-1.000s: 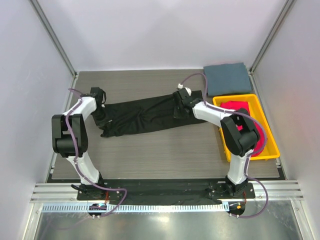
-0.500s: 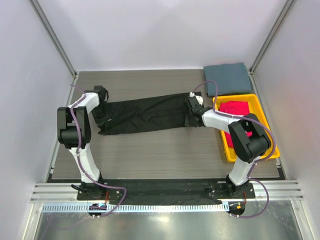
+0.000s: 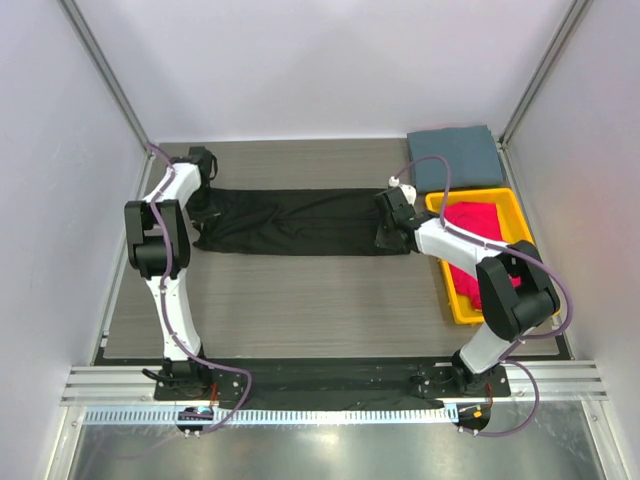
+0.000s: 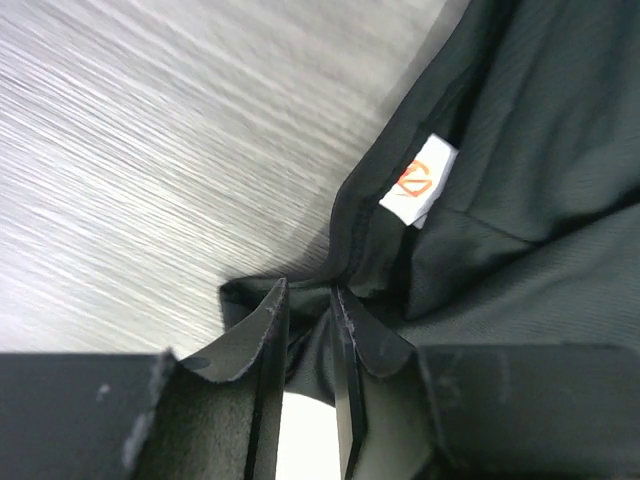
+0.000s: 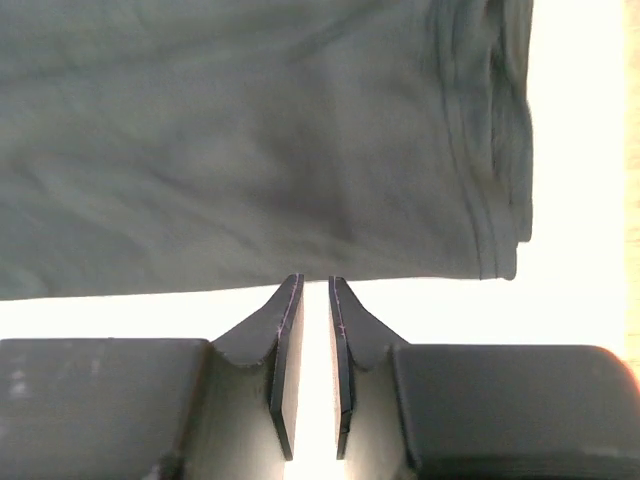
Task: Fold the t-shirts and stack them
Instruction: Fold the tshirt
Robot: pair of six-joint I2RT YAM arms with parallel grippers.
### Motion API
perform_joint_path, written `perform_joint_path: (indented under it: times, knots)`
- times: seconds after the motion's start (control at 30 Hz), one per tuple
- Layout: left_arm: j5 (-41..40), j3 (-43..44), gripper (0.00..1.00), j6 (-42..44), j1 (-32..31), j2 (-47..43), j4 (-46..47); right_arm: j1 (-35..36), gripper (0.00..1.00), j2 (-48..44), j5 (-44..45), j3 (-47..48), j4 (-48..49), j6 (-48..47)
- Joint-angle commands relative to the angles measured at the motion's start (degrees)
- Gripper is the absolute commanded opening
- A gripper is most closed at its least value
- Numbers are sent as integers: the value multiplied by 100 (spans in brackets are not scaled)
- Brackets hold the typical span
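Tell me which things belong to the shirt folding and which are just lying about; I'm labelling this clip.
Belongs to the job:
black t-shirt
grey-blue t-shirt
magenta shirts

Just lying about:
yellow tray, which only holds the magenta shirts

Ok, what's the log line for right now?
left gripper: pinching black t-shirt collar | right gripper: empty at other end | shirt: stretched out flat
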Motion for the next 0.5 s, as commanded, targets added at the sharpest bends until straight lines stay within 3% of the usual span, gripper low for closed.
perform_joint_path:
  times: [0.0,0.17,0.47]
  knots:
    - [-367,592,25,189,44,-124,-254,-241,21,-95,186,475,-123,-96]
    - [-280,752,27,339,-62,-466,-264,-522,22,248,248,703,-167,-386]
    - [1293,-30,28,102,-80,-573,492,-593,21,837,556,283,8,-474]
